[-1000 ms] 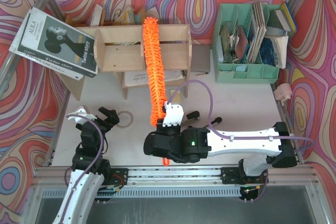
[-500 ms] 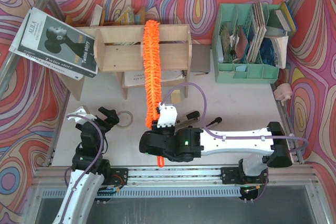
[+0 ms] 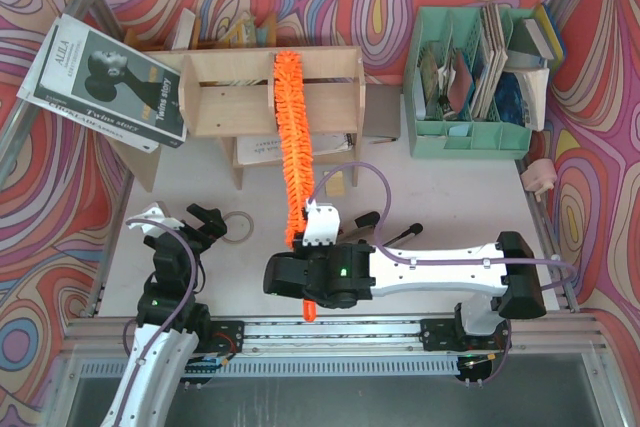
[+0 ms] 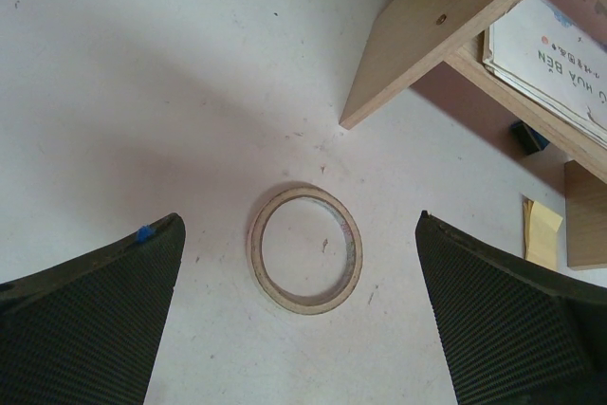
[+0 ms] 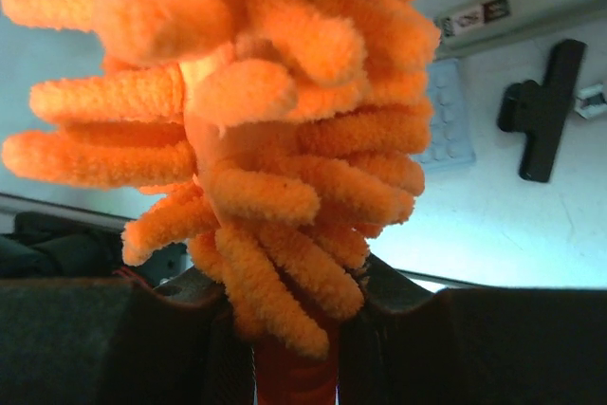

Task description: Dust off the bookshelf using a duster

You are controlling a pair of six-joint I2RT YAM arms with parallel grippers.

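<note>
The plywood bookshelf [image 3: 225, 97] stands at the back left of the table. The orange fluffy duster [image 3: 292, 137] lies across it from front to back, its tip on the top board. My right gripper [image 3: 303, 245] is shut on the duster's handle at the base of the brush; the handle's end sticks out below the wrist. In the right wrist view the orange brush [image 5: 275, 111] fills the frame above the shut fingers [image 5: 171, 329]. My left gripper [image 3: 190, 222] is open and empty above the table, near a tape ring [image 4: 305, 249]. A shelf leg [image 4: 446, 26] shows in the left wrist view.
A large book [image 3: 105, 77] leans at the shelf's left end. A mint-green file organiser [image 3: 470, 77] with books stands at the back right. A pink object [image 3: 540, 177] lies by the right wall. Yellow sticky notes [image 4: 542, 232] lie under the shelf.
My right arm has lowered a little; the duster has moved with it and still stands nearly straight. The left arm has not moved.
</note>
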